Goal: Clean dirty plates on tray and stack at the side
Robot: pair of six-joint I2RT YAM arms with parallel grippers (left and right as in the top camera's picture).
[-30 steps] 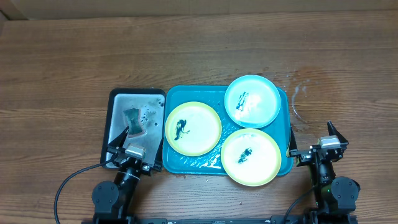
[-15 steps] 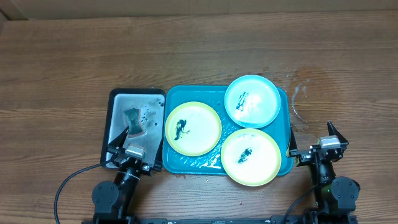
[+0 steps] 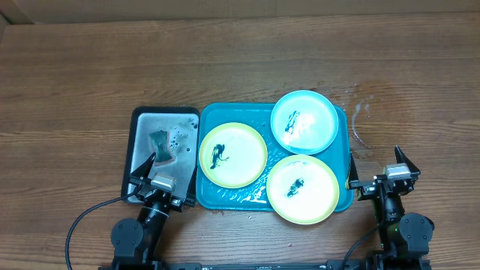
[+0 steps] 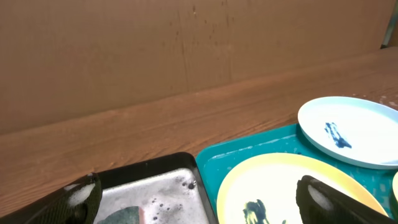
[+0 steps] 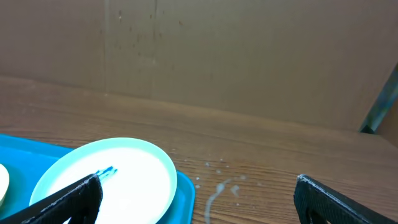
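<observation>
The teal tray (image 3: 225,192) lies at the table's middle front with three plates on it. A yellow-green plate (image 3: 233,154) sits at its left, another yellow-green plate (image 3: 302,189) at its front right, and a light blue plate (image 3: 304,121) at its back right. Each has a dark smudge in its pale centre. My left gripper (image 3: 159,180) rests open at the front of the metal tray, holding nothing. In the left wrist view its fingers straddle the metal tray and the near yellow-green plate (image 4: 280,186). My right gripper (image 3: 382,176) stands open and empty just right of the teal tray.
A black-rimmed grey metal tray (image 3: 142,127) with soapy water and a sponge (image 3: 161,145) adjoins the teal tray's left side. Water splashes (image 3: 358,124) mark the wood right of the tray. A brown cardboard wall (image 5: 199,50) backs the table.
</observation>
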